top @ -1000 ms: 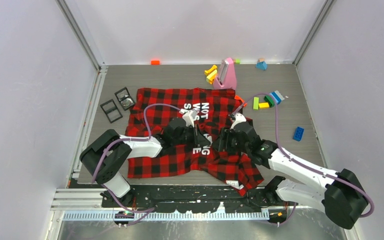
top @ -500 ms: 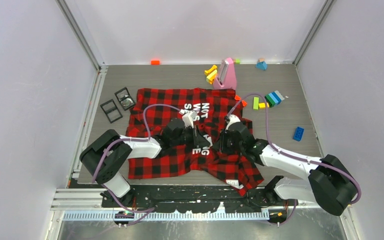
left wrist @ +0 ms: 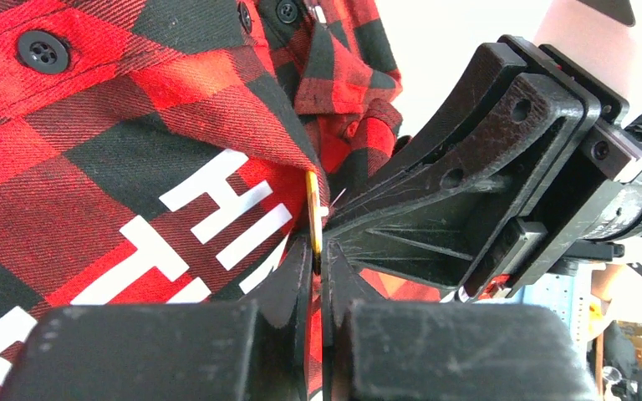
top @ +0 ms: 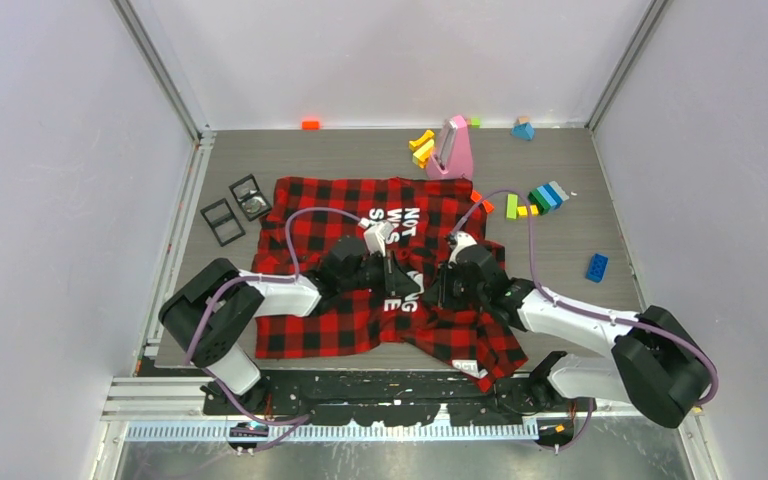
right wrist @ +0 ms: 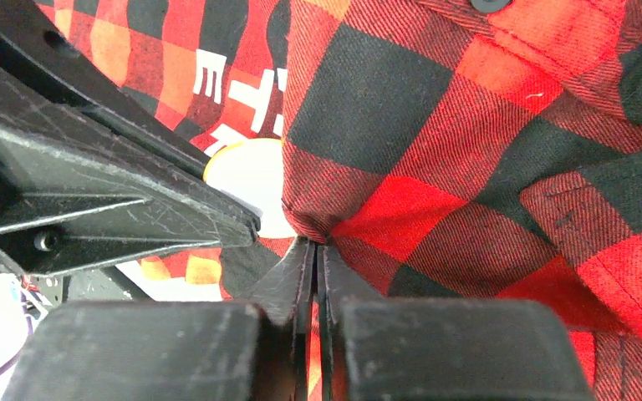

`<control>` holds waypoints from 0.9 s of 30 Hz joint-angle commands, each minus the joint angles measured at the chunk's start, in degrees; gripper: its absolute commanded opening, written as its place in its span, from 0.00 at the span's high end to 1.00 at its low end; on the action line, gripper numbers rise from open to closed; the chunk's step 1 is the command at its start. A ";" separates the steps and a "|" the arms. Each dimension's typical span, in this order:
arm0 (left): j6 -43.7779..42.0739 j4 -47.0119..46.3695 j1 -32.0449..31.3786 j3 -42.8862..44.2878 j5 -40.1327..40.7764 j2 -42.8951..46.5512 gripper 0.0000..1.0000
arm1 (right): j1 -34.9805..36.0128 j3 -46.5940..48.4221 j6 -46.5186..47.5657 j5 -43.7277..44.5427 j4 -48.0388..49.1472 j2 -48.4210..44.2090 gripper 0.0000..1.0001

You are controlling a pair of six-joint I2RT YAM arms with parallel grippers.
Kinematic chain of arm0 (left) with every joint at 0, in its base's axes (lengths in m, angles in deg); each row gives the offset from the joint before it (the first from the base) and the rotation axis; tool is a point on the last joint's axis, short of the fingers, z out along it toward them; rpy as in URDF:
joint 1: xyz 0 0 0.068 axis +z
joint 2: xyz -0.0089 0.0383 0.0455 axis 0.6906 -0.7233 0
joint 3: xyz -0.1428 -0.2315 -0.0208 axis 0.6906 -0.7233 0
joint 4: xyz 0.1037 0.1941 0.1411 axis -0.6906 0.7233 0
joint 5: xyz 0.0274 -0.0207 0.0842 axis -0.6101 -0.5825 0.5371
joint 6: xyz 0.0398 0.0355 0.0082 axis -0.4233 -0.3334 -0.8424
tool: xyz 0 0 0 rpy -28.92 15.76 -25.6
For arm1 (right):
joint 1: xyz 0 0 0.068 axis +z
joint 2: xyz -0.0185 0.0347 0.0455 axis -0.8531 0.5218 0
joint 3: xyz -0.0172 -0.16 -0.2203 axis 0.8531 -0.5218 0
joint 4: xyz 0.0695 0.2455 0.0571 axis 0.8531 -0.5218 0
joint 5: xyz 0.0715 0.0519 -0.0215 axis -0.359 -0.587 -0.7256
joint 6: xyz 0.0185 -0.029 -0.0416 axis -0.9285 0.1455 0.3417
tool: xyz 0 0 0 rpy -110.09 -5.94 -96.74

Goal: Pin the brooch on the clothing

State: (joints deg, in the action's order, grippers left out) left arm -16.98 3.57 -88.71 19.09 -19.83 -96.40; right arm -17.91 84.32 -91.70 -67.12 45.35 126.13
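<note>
Top view. Spread over the middle of the table [top: 620,200], white lettering up, one corner hanging past the near edge: the flannel shirt [top: 320,325]. Meeting tip to tip above the lettering: left gripper [top: 397,277] and right gripper [top: 440,285]. Too small here to read either grip. Along the far edge: an orange block [top: 310,124], yellow blocks [top: 422,148] and a pink object [top: 452,150]. Toward the right edge: a row of coloured bricks [top: 544,197] and a lone blue brick [top: 596,267]. Near the left edge, just beside the shirt's far corner: two black frames [top: 234,210].

Left wrist view. Clamped tight between the left gripper [left wrist: 318,263] tips: the brooch [left wrist: 312,219], a thin gold-rimmed disc seen edge-on and held upright. Right against the checked cloth, beside the white letters. Coming in from the right, tips almost touching the brooch: the right gripper [left wrist: 343,224]. At the upper left of the cloth: a black button [left wrist: 43,52].

Right wrist view. Shut on a pinched fold of the flannel shirt [right wrist: 401,125], with the cloth bunched to a point at the right gripper [right wrist: 316,251]. Just past that fold, face-on, pale with a yellow rim: the brooch [right wrist: 247,180], partly hidden behind the left gripper's black finger.
</note>
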 commanded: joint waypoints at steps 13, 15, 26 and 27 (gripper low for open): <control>2.97 -3.15 9.97 0.68 -31.50 8.20 1.00 | -1.18 5.11 3.81 -6.58 -10.73 -23.06 0.34; 2.17 1.46 10.23 2.11 -34.10 10.10 1.00 | -1.58 5.41 3.93 -8.50 -10.71 -26.16 0.31; 1.01 12.39 11.64 8.49 -48.85 17.04 1.00 | -3.92 8.14 3.08 -21.37 -5.46 -30.26 0.30; 1.18 12.35 11.80 8.64 -50.25 17.26 1.00 | -3.91 7.90 2.24 -23.59 -4.36 -29.63 0.31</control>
State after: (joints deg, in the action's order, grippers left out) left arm -15.32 13.66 -77.63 24.56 -60.48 -81.75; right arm -21.56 90.42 -88.51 -83.23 35.76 95.49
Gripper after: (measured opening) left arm 0.032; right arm 0.705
